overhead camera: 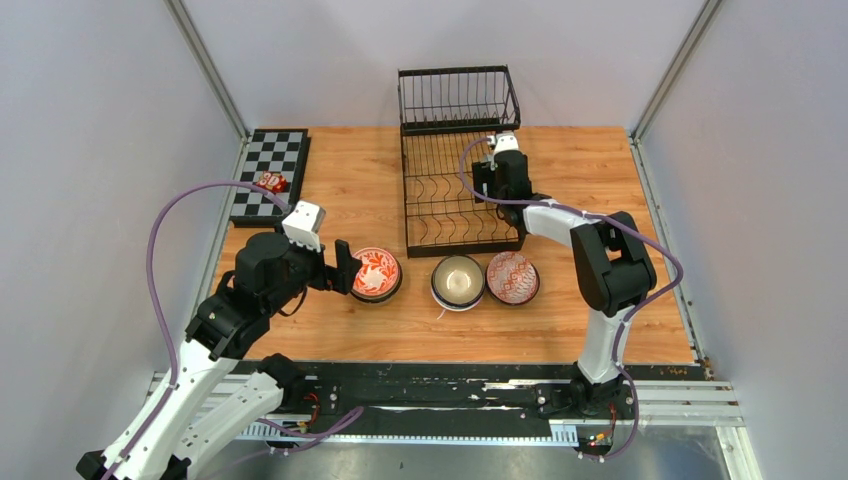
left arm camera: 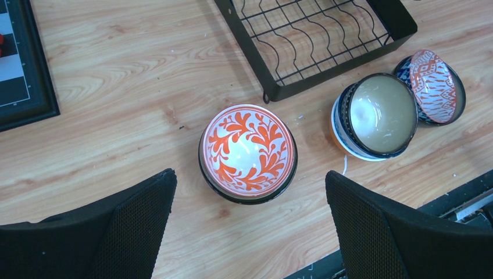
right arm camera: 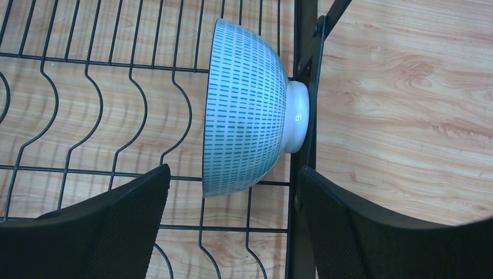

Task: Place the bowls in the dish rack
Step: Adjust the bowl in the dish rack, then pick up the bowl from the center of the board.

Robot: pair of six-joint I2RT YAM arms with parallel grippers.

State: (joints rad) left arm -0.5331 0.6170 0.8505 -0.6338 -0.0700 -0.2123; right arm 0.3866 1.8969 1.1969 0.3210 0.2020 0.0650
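A bowl with an orange floral pattern on white (overhead camera: 376, 272) sits on the wooden table; in the left wrist view (left arm camera: 248, 152) it lies just ahead of my open, empty left gripper (left arm camera: 250, 177). A cream dark-rimmed bowl (overhead camera: 458, 281) and a red-patterned bowl (overhead camera: 512, 277) stand side by side in front of the black wire dish rack (overhead camera: 455, 190). My right gripper (right arm camera: 235, 171) is open above the rack's right edge (right arm camera: 306, 23). A pale bowl with blue-green dashes (right arm camera: 247, 110) stands on its side in the rack, foot against the frame, apart from the fingers.
A black-and-white checkerboard (overhead camera: 268, 172) with a small red object (overhead camera: 271, 182) lies at the back left. The rack's upper wire basket (overhead camera: 458, 98) stands folded up against the back wall. Grey walls enclose the table on three sides.
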